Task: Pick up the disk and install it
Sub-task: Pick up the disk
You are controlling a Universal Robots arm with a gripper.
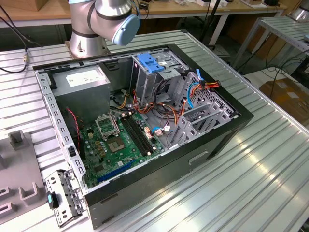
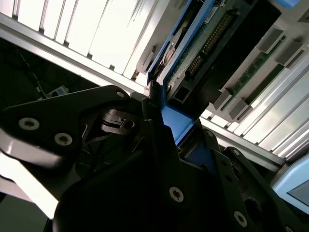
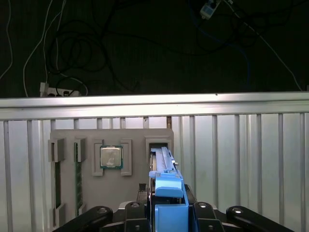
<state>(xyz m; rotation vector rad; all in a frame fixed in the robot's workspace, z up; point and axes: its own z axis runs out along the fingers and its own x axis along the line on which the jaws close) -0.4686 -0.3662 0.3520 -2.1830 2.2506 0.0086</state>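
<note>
The disk [image 3: 161, 162] stands on edge in a slot of a grey holder tray [image 3: 137, 186], its blue side rail [image 3: 169, 205] facing the camera. In the second wrist view the disk [image 2: 195, 53] shows its green circuit-board side and a blue rail. In both wrist views my gripper [image 3: 168, 195] [image 2: 170, 121] has its dark fingers on either side of the rail end, shut on the disk. In the exterior view the open computer case [image 1: 231, 128] lies on the table, with the drive cage [image 1: 157, 72] and its blue tab near the back.
The holder tray also carries a processor chip [image 3: 111, 157] and memory sticks [image 3: 77, 179]. Beyond the table's edge [image 3: 154, 101] cables lie on a dark floor. Inside the case are a power supply [image 1: 79, 79], a motherboard [image 1: 120, 145] and loose cables [image 1: 195, 89]. The arm's base [image 1: 89, 34] stands behind the case.
</note>
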